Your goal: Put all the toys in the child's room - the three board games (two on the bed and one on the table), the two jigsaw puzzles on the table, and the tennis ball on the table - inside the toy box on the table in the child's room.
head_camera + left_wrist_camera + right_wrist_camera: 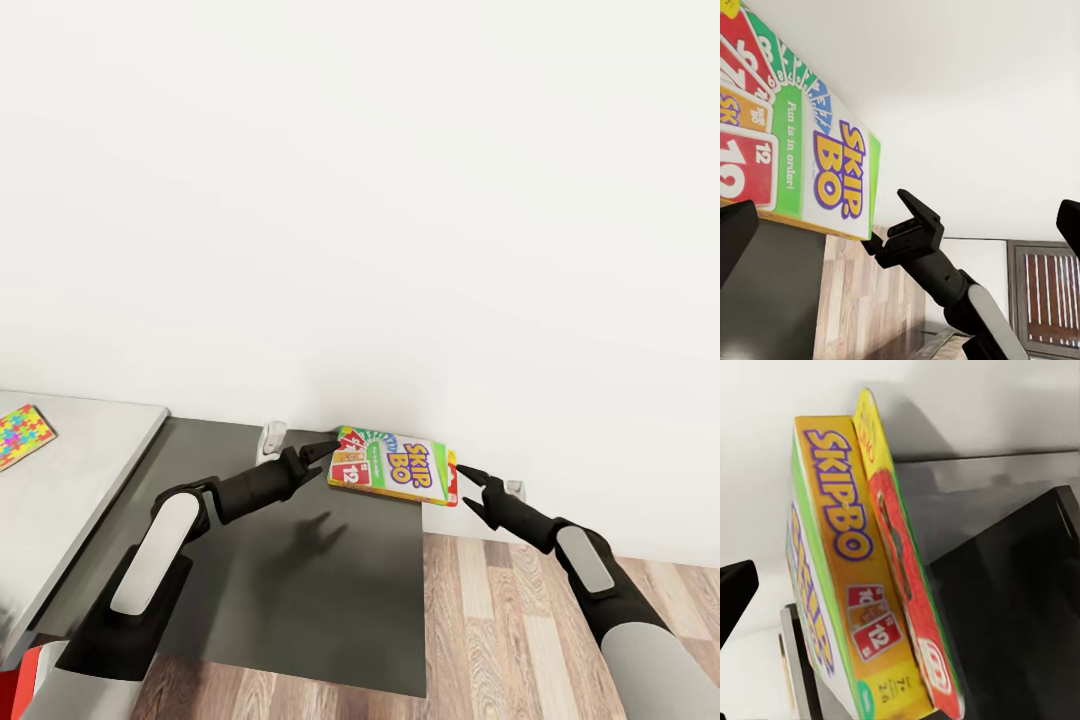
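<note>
Left tool [322, 455] is open near one end of the Skip-Bo box [395, 467], resting on the dark surface [290, 590] by the wall; the right tool [470, 487] spreads wide just beside its other end. One puzzle box [22, 435] lies flat on the pale grey surface [70, 480], unpacked. Glossy, thin cardboard; wood-plank floor [520, 640] below.

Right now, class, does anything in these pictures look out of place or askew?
Yes. The Skip-Bo box rests on the far edge of the dark cabinet top, jutting out past its side. It is held by neither gripper; both are open near its ends. A jigsaw puzzle lies flat on the grey desk.
</note>
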Available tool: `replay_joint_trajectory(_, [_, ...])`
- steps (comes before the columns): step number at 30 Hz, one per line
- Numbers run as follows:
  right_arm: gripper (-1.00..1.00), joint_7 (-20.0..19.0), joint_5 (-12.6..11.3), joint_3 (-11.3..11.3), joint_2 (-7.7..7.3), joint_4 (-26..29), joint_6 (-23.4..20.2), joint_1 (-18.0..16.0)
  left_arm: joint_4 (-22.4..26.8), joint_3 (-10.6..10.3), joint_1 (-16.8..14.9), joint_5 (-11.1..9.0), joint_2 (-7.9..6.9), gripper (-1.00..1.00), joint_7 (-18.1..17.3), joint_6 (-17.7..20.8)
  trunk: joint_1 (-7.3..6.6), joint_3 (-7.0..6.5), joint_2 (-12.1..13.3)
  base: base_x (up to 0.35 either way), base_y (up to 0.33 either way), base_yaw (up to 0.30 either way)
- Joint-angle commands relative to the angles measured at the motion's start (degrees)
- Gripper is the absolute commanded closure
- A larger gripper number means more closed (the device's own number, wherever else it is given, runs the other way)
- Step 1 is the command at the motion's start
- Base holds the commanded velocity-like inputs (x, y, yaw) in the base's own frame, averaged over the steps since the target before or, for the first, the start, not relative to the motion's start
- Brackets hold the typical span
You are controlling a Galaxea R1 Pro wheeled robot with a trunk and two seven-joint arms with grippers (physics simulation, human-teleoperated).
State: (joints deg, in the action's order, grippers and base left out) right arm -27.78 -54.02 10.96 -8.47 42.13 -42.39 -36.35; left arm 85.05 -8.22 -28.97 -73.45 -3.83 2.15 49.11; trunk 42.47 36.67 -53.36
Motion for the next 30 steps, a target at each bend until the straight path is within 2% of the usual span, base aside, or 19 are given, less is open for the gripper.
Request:
replay_joint_trajectory(1, [-1.0,-0.1,0.0,0.1,0.02,0.0,-0.4,0.0,0.0,0.0,0.0,-0.3,-0.04,-1.0,0.2,0.1,0.01,0.05,0.0,0.0,0.0,0.024])
replay_joint_trajectory(14, [-1.0,0.0,-0.1,-0.3,0.03,0.2,-0.4,0.0,0.0,0.0,0.0,-0.3,-0.04,-1.0,0.2,0.1,0.01,0.05,0.0,0.0,0.0,0.121])
replay_joint_trajectory(30, [-1.0,0.0,-0.1,-0.2,0.04,0.2,-0.4,0.0,0.0,0.0,0.0,-0.3,-0.04,-1.0,0.2,0.1,0.01,0.05,0.0,0.0,0.0,0.017])
